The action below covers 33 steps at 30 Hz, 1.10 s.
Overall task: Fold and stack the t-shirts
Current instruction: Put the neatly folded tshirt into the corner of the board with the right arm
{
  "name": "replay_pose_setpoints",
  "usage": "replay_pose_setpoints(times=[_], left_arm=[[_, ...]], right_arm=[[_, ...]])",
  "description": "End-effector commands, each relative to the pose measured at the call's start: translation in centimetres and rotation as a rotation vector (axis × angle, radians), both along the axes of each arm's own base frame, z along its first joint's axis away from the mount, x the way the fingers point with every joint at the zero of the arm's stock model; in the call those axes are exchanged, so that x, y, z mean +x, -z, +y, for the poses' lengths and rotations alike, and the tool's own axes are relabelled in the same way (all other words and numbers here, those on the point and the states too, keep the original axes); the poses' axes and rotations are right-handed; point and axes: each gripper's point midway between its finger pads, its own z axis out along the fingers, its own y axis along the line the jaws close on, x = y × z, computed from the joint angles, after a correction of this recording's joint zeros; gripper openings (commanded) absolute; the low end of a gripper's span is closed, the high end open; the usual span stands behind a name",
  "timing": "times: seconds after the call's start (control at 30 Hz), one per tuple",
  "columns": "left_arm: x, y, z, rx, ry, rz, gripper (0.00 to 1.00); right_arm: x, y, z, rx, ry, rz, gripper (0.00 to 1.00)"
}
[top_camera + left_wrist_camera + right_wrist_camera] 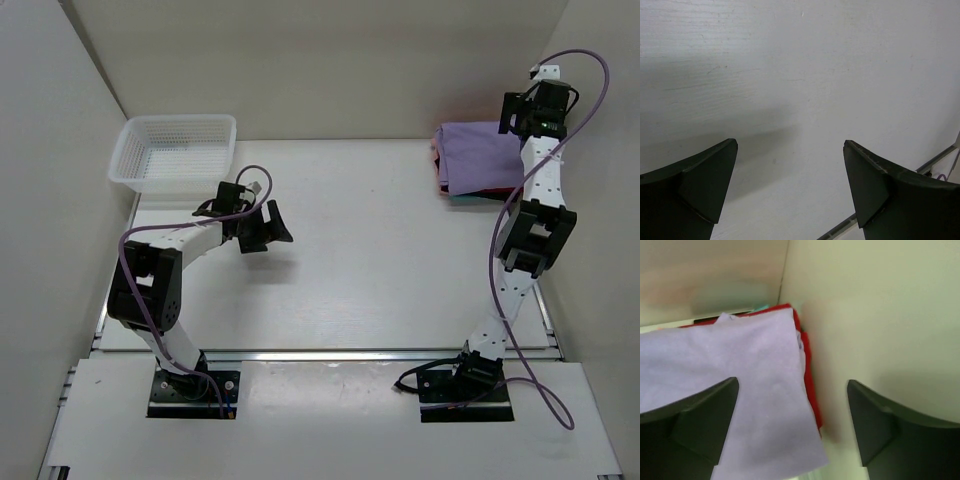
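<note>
Ok, folded lavender t-shirt lies on top of the red t-shirt. The stack sits well to the right of the white mesh basket, at the same far end of the table. Right gripper hovers over the stack, jaws spread wide, gripping nothing. Left gripper is near the basket, on its near-right side, above the table, jaws wide apart, empty.

Bends the left arm at the elbow on the left, left gripper pointing down, fingers spread wide, gripping nothing. Stretches the right arm out to the far right, right gripper tilted downward, fingers parted, nothing between them.
</note>
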Motion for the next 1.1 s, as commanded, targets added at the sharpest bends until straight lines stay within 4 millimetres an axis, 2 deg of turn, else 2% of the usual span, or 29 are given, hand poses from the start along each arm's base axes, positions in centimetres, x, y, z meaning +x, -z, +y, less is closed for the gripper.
replay_pose_setpoints(times=[0.0, 0.07, 0.17, 0.2, 0.23, 0.27, 0.3, 0.33, 0.37, 0.4, 0.43, 0.47, 0.5, 0.53, 0.57, 0.6, 0.63, 0.67, 0.7, 0.73, 0.77, 0.8, 0.83, 0.87, 0.93, 1.0, 1.03, 1.07], left_arm=[[-0.3, -0.9, -0.5, -0.016, 0.037, -0.044, 0.98], [-0.4, -1.6, -0.5, -0.029, 0.041, -0.061, 0.99], [-1.1, -2.0, -0.1, -0.024, 0.063, -0.076, 0.98], [-1.2, -2.4, 0.2, -0.018, 0.056, -0.073, 0.99], [-1.1, -2.9, 0.2, -0.008, 0.05, -0.083, 0.99], [-1.4, -3.3, 0.5, 0.001, 0.036, -0.079, 0.98], [-1.6, -4.0, 0.8, 0.006, 0.033, -0.084, 0.99], [-1.6, -4.3, 0.8, 0.008, 0.036, -0.086, 0.99], [-2.0, -4.5, 0.9, 0.023, 0.043, -0.076, 0.98], [-2.8, -4.3, 0.8, 0.053, 0.055, -0.052, 0.99], [-3.2, -4.2, 1.1, 0.086, 0.063, -0.033, 0.99], [-3.5, -4.4, 0.7, 0.093, 0.07, -0.032, 0.99], [-4.0, -4.6, 0.5, 0.111, 0.068, -0.031, 0.99], [-4.7, -4.9, 0.0, 0.104, 0.07, -0.026, 0.99], [-5.4, -5.0, -0.3, 0.07, 0.069, -0.003, 0.99], [-6.0, -5.0, -0.5, 0.034, 0.067, 0.017, 0.98], [-6.5, -5.2, -0.6, -0.002, 0.057, 0.034, 0.99], [-6.9, -6.1, -0.8, -0.054, 0.055, 0.038, 0.98], [-7.6, -6.3, -0.8, -0.087, 0.056, 0.051, 0.99], [-7.6, -7.1, -0.4, -0.114, 0.031, 0.024, 0.99], [-7.7, -8.0, -0.1, -0.146, 0.019, -0.006, 0.99], [-7.5, -9.7, 0.2, -0.163, 0.002, -0.066, 0.99], [-7.5, -9.9, 0.7, -0.162, -0.007, -0.09, 0.99], [-7.3, -11.6, 0.8, -0.175, -0.015, -0.147, 0.99], [-7.2, -13.3, 0.8, -0.18, -0.011, -0.22, 0.99], [-7.4, -14.5, 0.8, -0.185, -0.006, -0.258, 0.98], [-7.5, -14.8, 0.7, -0.182, 0.008, -0.266, 0.99], [-7.5, -15.7, 0.6, -0.164, 0.031, -0.296, 0.99]], right_arm=[[1.2, -6.9, -0.3, -0.116, 0.077, -0.208, 0.9], [0.8, -8.7, 0.0, -0.129, 0.107, -0.236, 1.0], [0.0, -11.1, 1.3, -0.086, 0.085, -0.285, 0.99], [0.0, -11.8, 2.4, -0.053, 0.055, -0.303, 0.99], [-0.8, -11.9, 3.0, -0.029, 0.048, -0.297, 0.99], [-1.9, -14.2, 3.9, 0.001, 0.044, -0.347, 0.99], [-2.5, -12.0, 4.5, 0.04, 0.043, -0.301, 0.99], [-3.8, -11.6, 5.9, 0.057, 0.032, -0.281, 0.99], [-5.3, -13.4, 7.3, 0.063, 0.017, -0.312, 0.99], [-6.9, -12.1, 9.0, 0.073, 0.006, -0.274, 0.99], [-8.1, -8.6, 9.4, 0.093, 0.026, -0.197, 0.99], [-9.6, -9.8, 11.4, 0.091, -0.001, -0.215, 0.99], [-11.7, -8.0, 13.3, 0.106, -0.023, -0.178, 0.99], [-14.1, -5.8, 15.4, 0.156, -0.026, -0.132, 1.0], [-15.8, -2.4, 17.5, 0.197, -0.038, -0.062, 0.99], [-18.7, -0.5, 18.7, 0.225, -0.052, -0.015, 1.0], [-21.0, -1.0, 21.2, 0.268, -0.079, -0.027, 1.0], [-23.9, 0.2, 24.2, 0.316, -0.128, -0.015, 0.99], [-26.1, 3.2, 25.0, 0.326, -0.125, 0.042, 1.0], [-28.2, 2.1, 27.9, 0.351, -0.195, 0.008, 0.99], [-30.9, 3.1, 30.1, 0.384, -0.252, 0.033, 0.99], [-32.4, 3.7, 32.0, 0.4, -0.303, 0.056, 0.99], [-34.0, 3.6, 32.2, 0.393, -0.314, 0.073, 0.99], [-35.5, 3.6, 32.6, 0.41, -0.326, 0.085, 1.0], [-36.7, 3.4, 32.2, 0.415, -0.333, 0.089, 0.99], [-36.4, 2.7, 29.7, 0.395, -0.293, 0.068, 0.99], [-36.5, 2.0, 29.7, 0.406, -0.32, 0.057, 0.99], [-35.9, 1.6, 27.8, 0.39, -0.276, 0.034, 1.0]])
